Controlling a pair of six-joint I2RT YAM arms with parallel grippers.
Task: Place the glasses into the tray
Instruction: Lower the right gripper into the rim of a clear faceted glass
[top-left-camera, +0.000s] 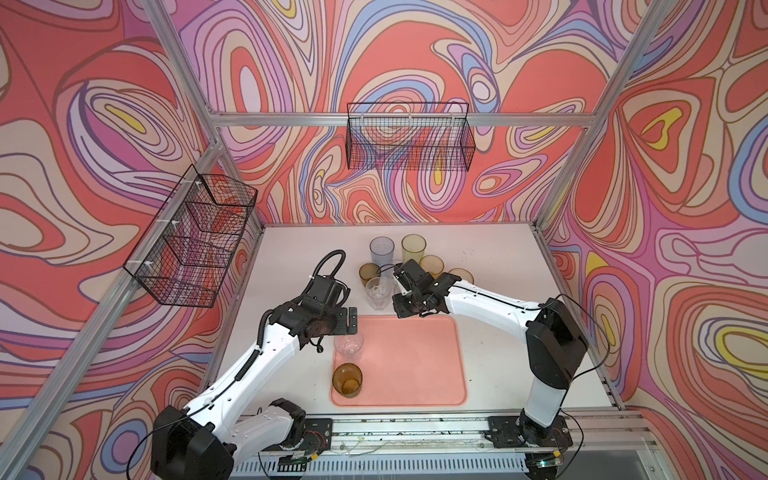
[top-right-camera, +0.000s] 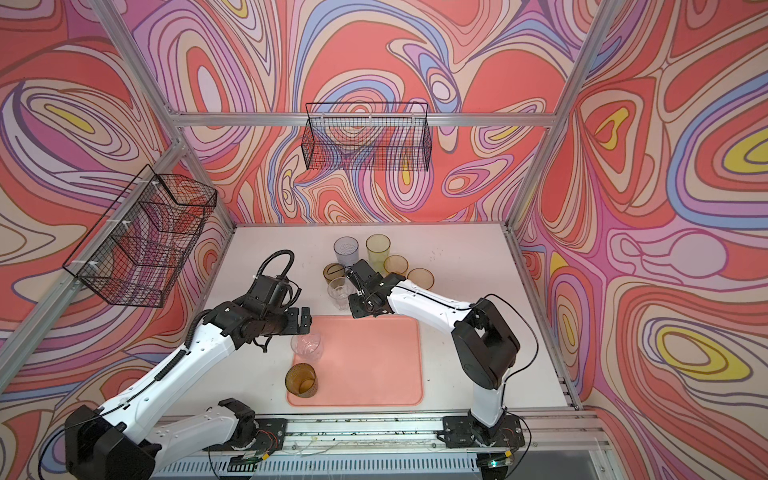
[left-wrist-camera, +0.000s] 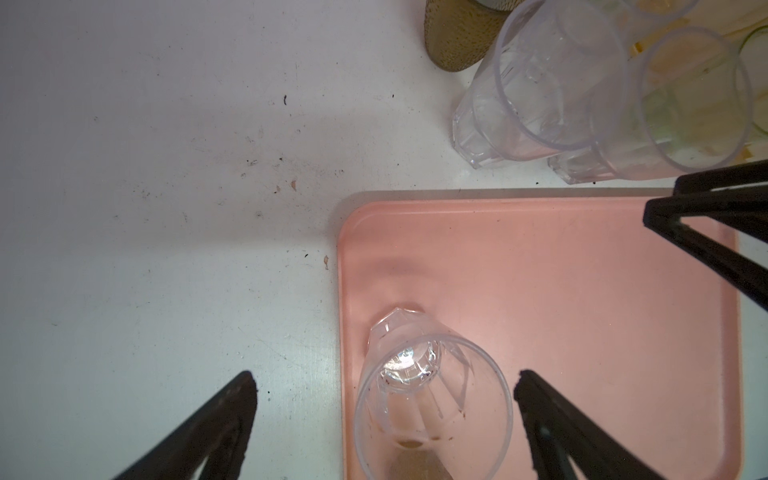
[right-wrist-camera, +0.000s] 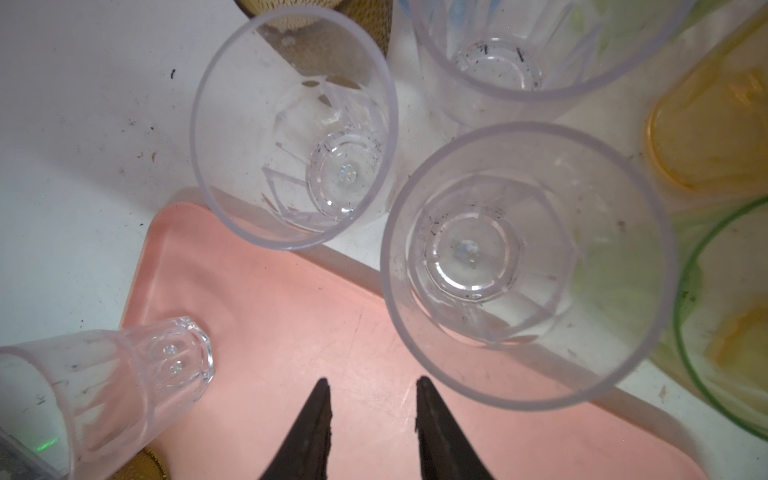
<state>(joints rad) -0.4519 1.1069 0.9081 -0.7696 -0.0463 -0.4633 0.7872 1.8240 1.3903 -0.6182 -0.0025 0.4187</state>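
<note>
Top views both show the white table (top-left-camera: 490, 249) with the salmon-pink tray (top-left-camera: 415, 365) lying near its front edge, between the two arms. The left gripper (left-wrist-camera: 384, 374) hangs over the tray's left side. Its jaws are spread wide, one on each side of a clear glass (left-wrist-camera: 432, 415), and are not closed on it. The right gripper (right-wrist-camera: 371, 379) hangs over the tray's far edge, its jaws a little apart with nothing between them.

Two glasses stand upright in the tray along its left rim: that clear glass, and a brown glass (top-left-camera: 347, 380) nearer the front corner. The others stand on the table in a cluster just beyond the tray's far edge. At the back are a tall pale blue glass (top-left-camera: 381, 249) and a tall yellow-green glass (top-left-camera: 413, 247). Closer in are a short brown tumbler (top-left-camera: 369, 274), three clear tumblers (top-left-camera: 378, 293) and two orange tumblers (top-left-camera: 431, 265).
</note>
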